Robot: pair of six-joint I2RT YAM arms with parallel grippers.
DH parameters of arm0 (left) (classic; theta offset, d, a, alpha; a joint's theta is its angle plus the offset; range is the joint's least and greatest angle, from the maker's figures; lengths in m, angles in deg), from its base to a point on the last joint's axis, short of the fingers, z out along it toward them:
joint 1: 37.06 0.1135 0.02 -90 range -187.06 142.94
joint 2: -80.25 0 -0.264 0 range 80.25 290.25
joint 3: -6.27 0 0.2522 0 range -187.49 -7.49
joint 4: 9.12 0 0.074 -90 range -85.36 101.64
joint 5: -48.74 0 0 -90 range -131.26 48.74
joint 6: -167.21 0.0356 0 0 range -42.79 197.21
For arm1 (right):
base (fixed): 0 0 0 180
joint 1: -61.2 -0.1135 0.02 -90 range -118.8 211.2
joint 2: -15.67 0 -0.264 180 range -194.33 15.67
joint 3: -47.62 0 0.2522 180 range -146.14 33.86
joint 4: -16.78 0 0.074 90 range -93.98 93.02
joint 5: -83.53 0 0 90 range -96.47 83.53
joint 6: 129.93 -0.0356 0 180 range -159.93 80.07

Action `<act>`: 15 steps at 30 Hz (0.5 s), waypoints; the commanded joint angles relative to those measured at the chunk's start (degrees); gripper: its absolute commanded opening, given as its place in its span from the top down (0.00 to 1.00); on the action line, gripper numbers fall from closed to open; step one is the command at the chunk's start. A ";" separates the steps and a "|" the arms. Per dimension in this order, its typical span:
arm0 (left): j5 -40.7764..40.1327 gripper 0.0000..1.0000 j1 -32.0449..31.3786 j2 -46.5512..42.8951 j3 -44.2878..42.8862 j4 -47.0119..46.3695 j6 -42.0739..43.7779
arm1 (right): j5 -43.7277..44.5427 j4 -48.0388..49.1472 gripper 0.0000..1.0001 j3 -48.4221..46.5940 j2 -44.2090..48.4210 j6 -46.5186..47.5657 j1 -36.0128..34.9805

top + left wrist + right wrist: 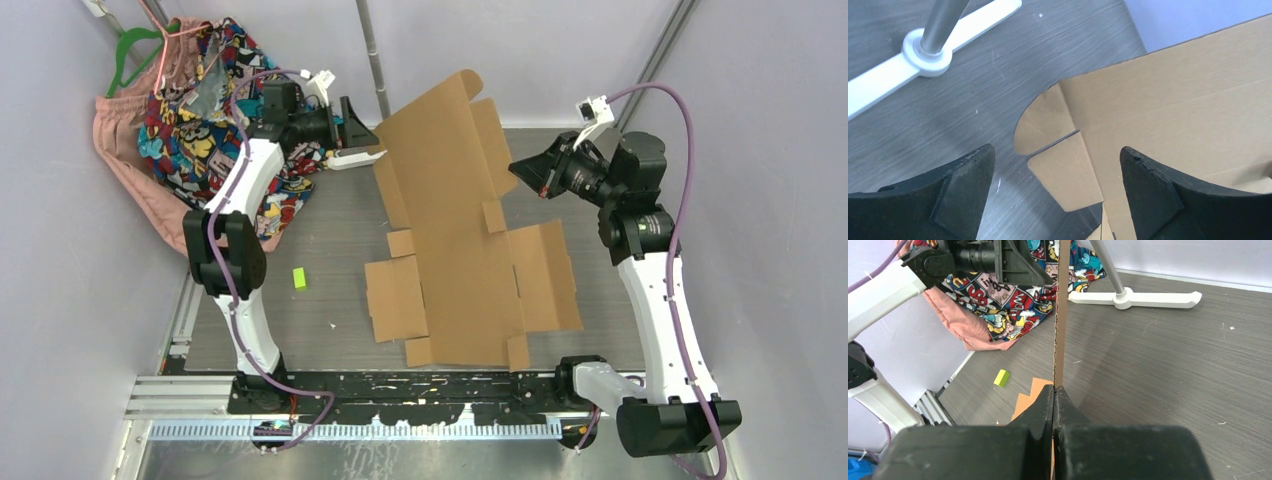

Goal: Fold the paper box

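The paper box (470, 260) lies mid-table (330, 230), mostly a flat sheet; only its far panel, toward 12 o'clock, stands raised. The right gripper (522, 170) pinches that panel's 3 o'clock edge. The left gripper (362, 135), at 9 o'clock, is spread wide and holds nothing. Nearly all folds seem left to do.

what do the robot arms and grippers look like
Both the left arm and right arm have white link shells, chunky black joints and a purple cable looped along them. The left gripper and right gripper have matte black, wedge-shaped fingers.
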 commanded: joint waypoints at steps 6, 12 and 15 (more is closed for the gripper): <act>16.77 0.05 2.04 -2.00 -1.81 -17.43 -8.93 | -3.11 1.20 0.99 -4.25 -2.02 0.01 -1.47; 21.50 0.05 2.14 1.52 -6.79 -16.26 -8.97 | -3.81 0.72 0.99 -5.78 -3.90 0.46 -2.27; 21.85 0.05 2.22 3.05 -7.80 -16.72 -9.19 | -3.81 0.06 0.99 -6.83 -4.97 0.83 -2.78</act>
